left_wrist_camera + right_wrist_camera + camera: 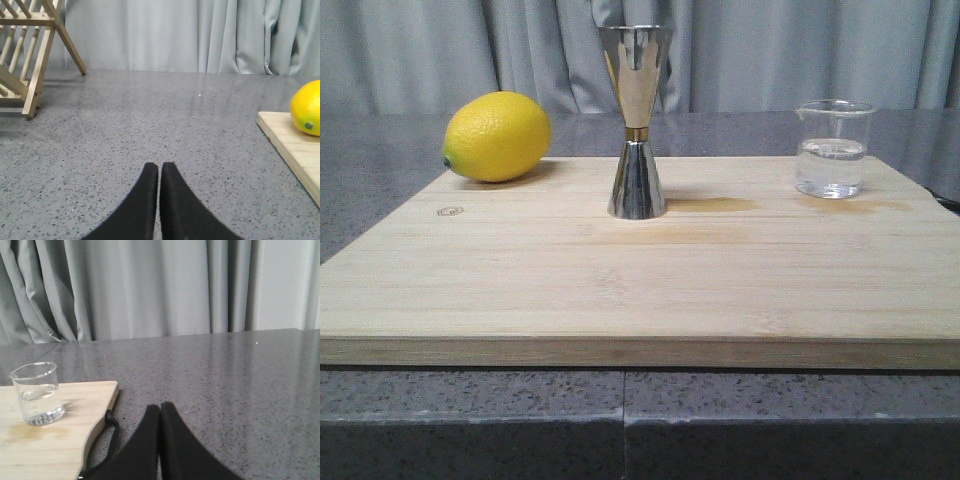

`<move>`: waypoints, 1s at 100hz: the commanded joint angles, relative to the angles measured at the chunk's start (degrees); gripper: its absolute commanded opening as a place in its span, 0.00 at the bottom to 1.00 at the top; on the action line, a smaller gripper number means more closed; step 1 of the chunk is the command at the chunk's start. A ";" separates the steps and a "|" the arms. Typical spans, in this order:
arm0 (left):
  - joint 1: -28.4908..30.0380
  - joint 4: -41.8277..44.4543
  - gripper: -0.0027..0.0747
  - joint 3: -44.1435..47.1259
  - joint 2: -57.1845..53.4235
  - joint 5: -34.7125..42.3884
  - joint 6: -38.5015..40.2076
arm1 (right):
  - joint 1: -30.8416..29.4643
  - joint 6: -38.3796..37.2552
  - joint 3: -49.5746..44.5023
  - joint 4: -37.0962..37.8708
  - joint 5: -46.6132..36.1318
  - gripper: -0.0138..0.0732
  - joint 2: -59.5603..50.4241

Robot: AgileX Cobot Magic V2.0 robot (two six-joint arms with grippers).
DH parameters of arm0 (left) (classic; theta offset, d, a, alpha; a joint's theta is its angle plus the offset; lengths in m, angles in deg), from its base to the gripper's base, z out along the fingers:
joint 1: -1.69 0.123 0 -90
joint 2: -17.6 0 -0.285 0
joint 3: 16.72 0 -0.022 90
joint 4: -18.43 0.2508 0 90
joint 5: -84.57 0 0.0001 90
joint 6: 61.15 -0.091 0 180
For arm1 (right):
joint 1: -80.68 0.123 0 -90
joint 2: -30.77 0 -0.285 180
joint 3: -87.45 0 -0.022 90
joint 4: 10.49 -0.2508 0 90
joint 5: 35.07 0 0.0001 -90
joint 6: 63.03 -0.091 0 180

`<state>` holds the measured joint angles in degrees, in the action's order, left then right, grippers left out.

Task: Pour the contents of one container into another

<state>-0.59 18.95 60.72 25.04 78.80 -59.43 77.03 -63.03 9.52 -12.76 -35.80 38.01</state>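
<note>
Both grippers, left (160,172) and right (160,415), rest over the grey tabletop (620,410) with jaws together, holding nothing. On the wooden board (620,290), a small stamped logo (450,211) is unreadable. The jigger (636,120) stands upright at centre; the beaker (833,148), part-filled with clear liquid, stands well apart toward the right edge. A lemon (497,136) lies far left.

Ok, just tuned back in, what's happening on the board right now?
Nothing is being handled yet. The glass beaker, partly filled with clear liquid, stands upright on the right of the wooden board. The steel jigger stands upright at the middle and a lemon lies at the left. The left gripper and right gripper are both shut and empty, over the grey counter off the board's sides. The pour has not begun.
</note>
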 commanded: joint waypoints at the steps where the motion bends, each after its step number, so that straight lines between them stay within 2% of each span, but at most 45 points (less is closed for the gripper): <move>1: -0.38 -0.52 0.01 1.60 -1.25 4.23 0.20 | -0.39 0.55 -0.53 0.28 -4.28 0.08 -1.17; 81: -0.38 -0.52 0.01 1.60 -1.25 4.33 0.20 | -0.39 0.55 -0.53 0.28 -4.54 0.08 -1.17; 92: -0.38 -1.59 0.01 1.47 -1.25 6.35 0.20 | -0.39 0.55 -0.08 0.31 -7.93 0.08 -1.17; 100: -0.38 -2.63 0.01 0.67 -1.25 8.21 0.20 | -0.39 0.43 2.09 -0.12 -6.54 0.08 -1.17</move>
<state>-0.59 17.77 60.72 25.04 80.32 -59.43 77.03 -63.03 9.52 -12.76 -37.83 38.01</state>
